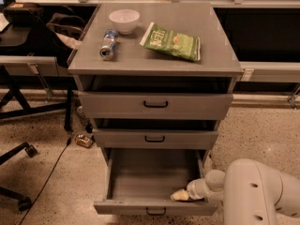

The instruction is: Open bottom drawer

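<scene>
The bottom drawer of the grey cabinet stands pulled far out, its bare inside open to view and its small black bar handle at the lower edge of the view. My gripper reaches from the lower right into the drawer's front right corner, just behind the drawer front. My white arm fills the lower right corner.
The top drawer and middle drawer stand slightly out. On the cabinet top lie a white bowl, a can on its side and a green chip bag. Chair legs, a cable and a small object are on the floor at left.
</scene>
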{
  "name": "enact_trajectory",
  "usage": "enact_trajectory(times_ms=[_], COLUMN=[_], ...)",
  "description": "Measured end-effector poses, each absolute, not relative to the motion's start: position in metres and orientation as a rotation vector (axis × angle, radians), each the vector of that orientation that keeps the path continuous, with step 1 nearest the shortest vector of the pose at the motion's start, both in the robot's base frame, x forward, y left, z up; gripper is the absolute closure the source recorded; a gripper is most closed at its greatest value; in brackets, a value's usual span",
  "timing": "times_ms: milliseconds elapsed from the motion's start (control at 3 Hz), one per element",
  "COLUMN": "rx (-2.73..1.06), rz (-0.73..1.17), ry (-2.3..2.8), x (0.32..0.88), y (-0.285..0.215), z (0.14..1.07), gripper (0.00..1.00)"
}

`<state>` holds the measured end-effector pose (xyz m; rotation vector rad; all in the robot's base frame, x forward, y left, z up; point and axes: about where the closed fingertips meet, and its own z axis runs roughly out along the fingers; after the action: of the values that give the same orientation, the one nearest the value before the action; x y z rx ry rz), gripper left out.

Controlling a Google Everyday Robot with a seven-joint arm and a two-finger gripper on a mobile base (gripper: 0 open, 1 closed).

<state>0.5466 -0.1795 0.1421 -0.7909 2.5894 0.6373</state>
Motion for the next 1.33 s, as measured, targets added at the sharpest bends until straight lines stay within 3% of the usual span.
enact_trajectory(times_ms=[1000,1333], rx=[-0.701,-0.558], rz=[0.612,0.622], ry=[2.546,2.508], x=[0.569,0.535], y=[-0.188,-0.172], z=[0.172,0.236], gripper=[0.0,0.0])
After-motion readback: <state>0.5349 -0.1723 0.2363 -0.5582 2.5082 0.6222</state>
